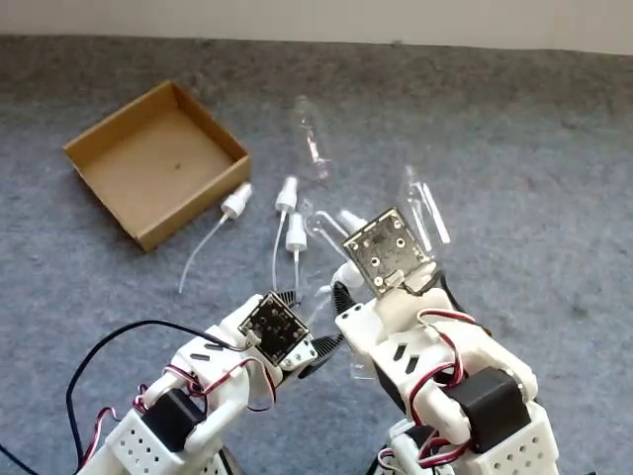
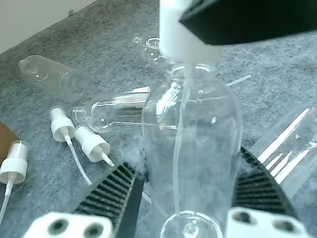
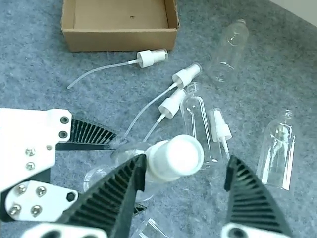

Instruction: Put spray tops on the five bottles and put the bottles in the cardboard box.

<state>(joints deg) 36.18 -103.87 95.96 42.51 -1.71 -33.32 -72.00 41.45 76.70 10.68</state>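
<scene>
Grey felt covers your bench (image 1: 554,148), and the cardboard box (image 3: 119,39) lies at its far left, well apart from both arms. Your left pincer (image 2: 185,186) is clamped around a clear bottle (image 2: 198,139) held upright. Your right pincer (image 3: 183,163) stands wider than the white spray top (image 3: 176,157) on the bottle's neck: one jaw touches it, the other is clear. Loose spray tops (image 3: 152,57) lie between box and pincers.
</scene>
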